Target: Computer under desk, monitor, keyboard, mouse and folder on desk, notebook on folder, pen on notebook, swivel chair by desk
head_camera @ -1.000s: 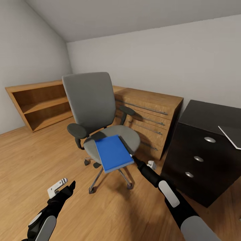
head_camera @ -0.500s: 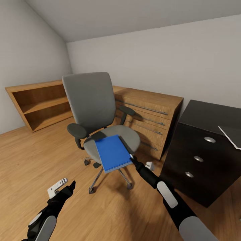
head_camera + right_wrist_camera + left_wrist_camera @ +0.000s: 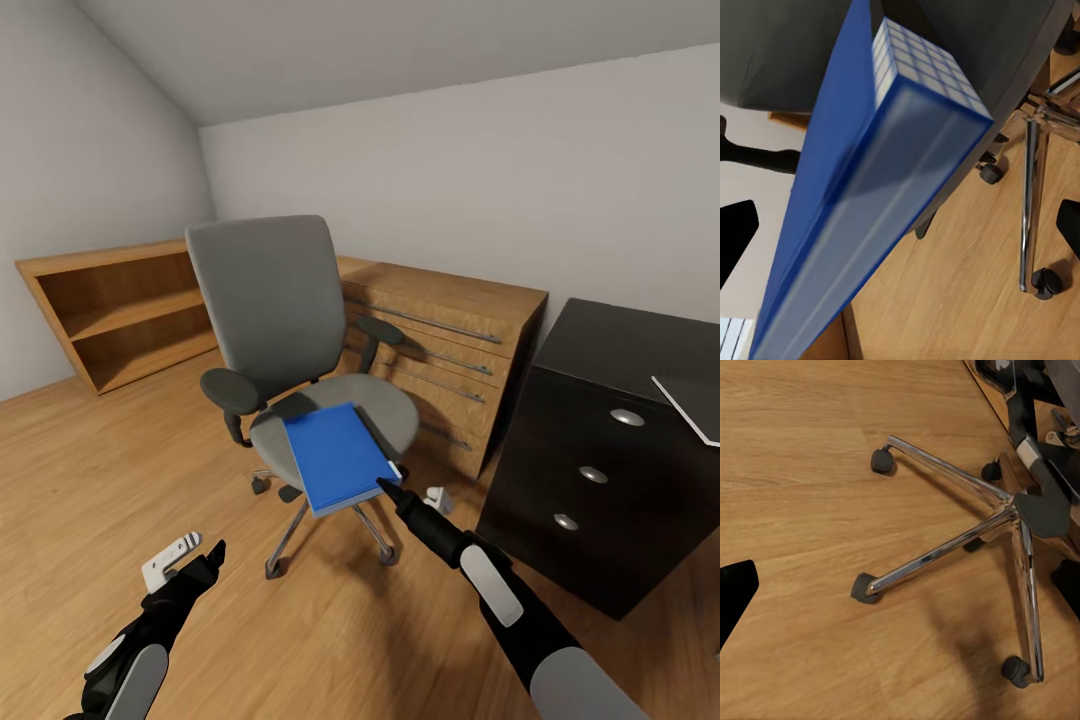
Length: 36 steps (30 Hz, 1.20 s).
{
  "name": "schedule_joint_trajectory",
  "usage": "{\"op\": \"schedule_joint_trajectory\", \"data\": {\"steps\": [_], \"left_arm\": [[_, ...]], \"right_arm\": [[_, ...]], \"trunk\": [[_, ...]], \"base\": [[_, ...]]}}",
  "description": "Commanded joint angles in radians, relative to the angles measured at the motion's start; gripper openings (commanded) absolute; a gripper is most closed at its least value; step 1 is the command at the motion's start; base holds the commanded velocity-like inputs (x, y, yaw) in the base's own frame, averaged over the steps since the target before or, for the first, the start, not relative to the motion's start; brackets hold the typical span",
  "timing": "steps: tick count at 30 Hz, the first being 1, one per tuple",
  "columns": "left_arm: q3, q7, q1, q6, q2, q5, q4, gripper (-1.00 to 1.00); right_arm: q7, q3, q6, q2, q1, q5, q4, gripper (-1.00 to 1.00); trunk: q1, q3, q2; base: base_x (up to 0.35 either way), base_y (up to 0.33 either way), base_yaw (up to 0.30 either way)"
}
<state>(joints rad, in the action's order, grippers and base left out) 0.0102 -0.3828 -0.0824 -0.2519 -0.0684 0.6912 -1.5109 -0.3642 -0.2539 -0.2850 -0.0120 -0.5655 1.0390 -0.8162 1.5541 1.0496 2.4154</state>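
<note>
Blue folder (image 3: 337, 456) flat on the swivel chair (image 3: 290, 340) seat, near corner overhanging. Right claw (image 3: 392, 482) spread open at that corner, folder edge (image 3: 862, 225) between the fingers. Left claw (image 3: 185, 550) open, low beside the chair's base (image 3: 967, 532). Chest of drawers (image 3: 620, 450) right of chair.

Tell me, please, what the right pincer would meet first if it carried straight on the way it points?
Most likely the folder: the right pincer aims at its near corner overhanging the swivel chair seat, though the remaining gap is hard to judge.

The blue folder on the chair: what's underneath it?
The folder lies on the swivel chair's grey seat, its near end overhanging the front edge. Below, the chrome wheeled base stands on the wooden floor. The seat part beneath the folder is covered.
</note>
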Motion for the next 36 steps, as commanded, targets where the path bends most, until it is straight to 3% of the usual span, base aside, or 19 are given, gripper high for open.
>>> {"op": "schedule_joint_trajectory", "data": {"steps": [1, 36], "left_arm": [[0.001, -0.007, 0.0, -0.003, -0.001, 0.007, -0.002, 1.0], [0.002, -0.004, 0.0, -0.003, -0.001, 0.009, 0.0, 1.0]], "right_arm": [[-0.001, 0.0, -0.005, 0.0, 0.0, 0.009, 0.0, 1.0], [-0.001, 0.0, -0.005, 0.001, 0.0, 0.009, 0.0, 1.0]], "trunk": [[0.0, 0.001, 0.0], [-0.008, -0.005, -0.014]], "base": [[0.0, 0.0, 0.0], [0.023, 0.012, 0.0]]}}
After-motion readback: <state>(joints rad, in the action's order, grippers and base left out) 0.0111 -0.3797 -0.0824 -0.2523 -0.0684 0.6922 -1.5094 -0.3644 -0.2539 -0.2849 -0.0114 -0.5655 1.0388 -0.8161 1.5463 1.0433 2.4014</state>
